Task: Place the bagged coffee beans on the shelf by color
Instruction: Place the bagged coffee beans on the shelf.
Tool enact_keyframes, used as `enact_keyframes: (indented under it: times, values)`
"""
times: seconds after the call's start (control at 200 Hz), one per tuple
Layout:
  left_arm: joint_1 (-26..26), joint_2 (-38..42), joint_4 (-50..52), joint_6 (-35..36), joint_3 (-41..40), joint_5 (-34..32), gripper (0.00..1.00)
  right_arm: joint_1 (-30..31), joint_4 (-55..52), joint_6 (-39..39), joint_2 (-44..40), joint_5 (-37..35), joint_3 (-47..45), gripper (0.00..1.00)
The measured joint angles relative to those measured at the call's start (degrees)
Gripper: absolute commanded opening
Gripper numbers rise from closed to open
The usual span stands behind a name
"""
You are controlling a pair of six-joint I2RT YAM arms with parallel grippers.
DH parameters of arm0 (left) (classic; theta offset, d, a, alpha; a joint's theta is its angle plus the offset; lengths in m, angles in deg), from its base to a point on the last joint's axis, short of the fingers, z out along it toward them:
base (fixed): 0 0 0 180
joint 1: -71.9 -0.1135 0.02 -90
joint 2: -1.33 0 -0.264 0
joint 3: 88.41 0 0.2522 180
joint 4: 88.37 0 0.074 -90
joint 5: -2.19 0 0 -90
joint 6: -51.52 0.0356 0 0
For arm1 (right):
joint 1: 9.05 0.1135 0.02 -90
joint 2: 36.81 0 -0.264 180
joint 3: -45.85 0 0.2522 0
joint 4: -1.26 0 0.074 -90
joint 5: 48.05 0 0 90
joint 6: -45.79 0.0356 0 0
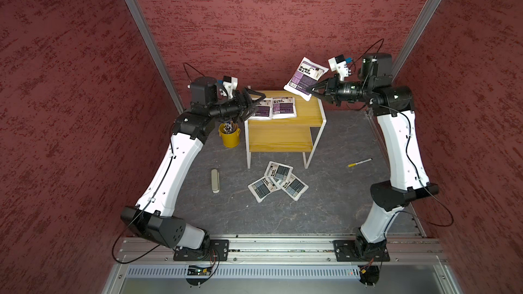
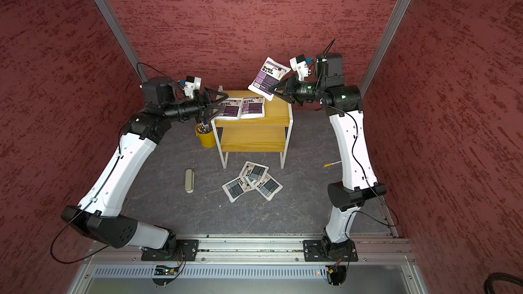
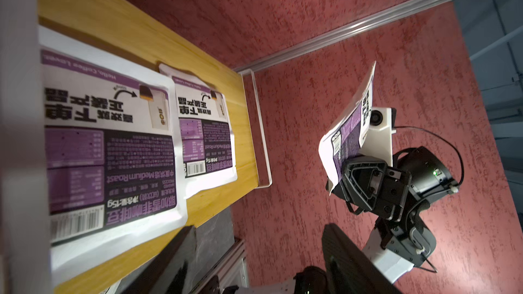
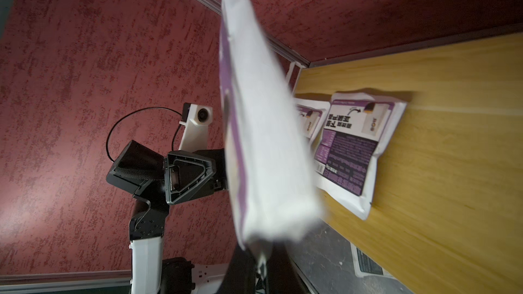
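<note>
While the three grey pouches (image 1: 278, 171) lie nearest the arm bases, they overlap one another in a loose heap on the dark tabletop (image 1: 334, 205), in front of the shelf (image 1: 307, 110). A beige case (image 1: 215, 181) rests well to the left of the heap. A pen (image 1: 360, 162) lies off to the right, near the right arm.

Just behind the heap stands the shelf, its lower board (image 1: 280, 137) stepped toward the heap. A yellow bucket (image 1: 229, 137) of pens stands just beside its left leg.

On the top board, two purple pouches (image 1: 283, 108) lie flat side by side over its left half. In the left wrist view the nearer one (image 3: 110, 148) laps over the edge of the other (image 3: 205, 137).

The left tool (image 1: 261, 104) sits at the board's left edge, over the outer pouch. Its jaws are spread wide with nothing gripped between them. Neither finger touches the pouch beneath.

Farthest back, the right tool (image 1: 310, 91) is clenched on the lower corner of a third purple pouch (image 1: 304, 79). In both top views this pouch hangs tilted in the air by the shelf's right rear corner, clear of the board, against the red wall (image 1: 254, 24). In the right wrist view it rises from the tool nearly edge-on and blurred (image 4: 260, 137), with the two shelved pouches behind it.
</note>
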Motion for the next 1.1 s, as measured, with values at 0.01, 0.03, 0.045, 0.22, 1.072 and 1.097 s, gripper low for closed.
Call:
enact_keyframes:
  times: [0.01, 0.03, 0.045, 0.22, 1.072, 1.097]
  values:
    - [0.0, -0.2, 0.5, 0.5, 0.4, 0.3, 0.74, -0.1, -0.9, -0.3, 0.3, 0.0, 0.3, 0.03]
    - [-0.1, -0.7, 1.4, 1.2, 1.1, 0.7, 0.74, -0.4, -2.4, -1.0, 0.5, 0.0, 0.9, 0.03]
    - [-0.2, -1.0, 2.1, 1.7, 1.7, 1.1, 0.74, -0.7, -3.7, -1.5, 0.8, 0.0, 1.2, 0.03]
    - [-0.5, -4.2, 6.9, 6.4, 10.5, 4.3, 0.74, -2.4, -13.0, -5.9, 1.6, -0.1, 1.9, 0.03]
    - [6.5, -29.5, 10.4, 8.5, 40.0, 16.3, 0.69, -4.1, 0.8, -5.2, -9.3, 11.9, -18.3, 0.03]
    - [6.5, -29.5, 10.3, 8.5, 40.0, 16.7, 0.69, -4.2, 3.1, -3.8, -10.1, 12.9, -20.1, 0.03]
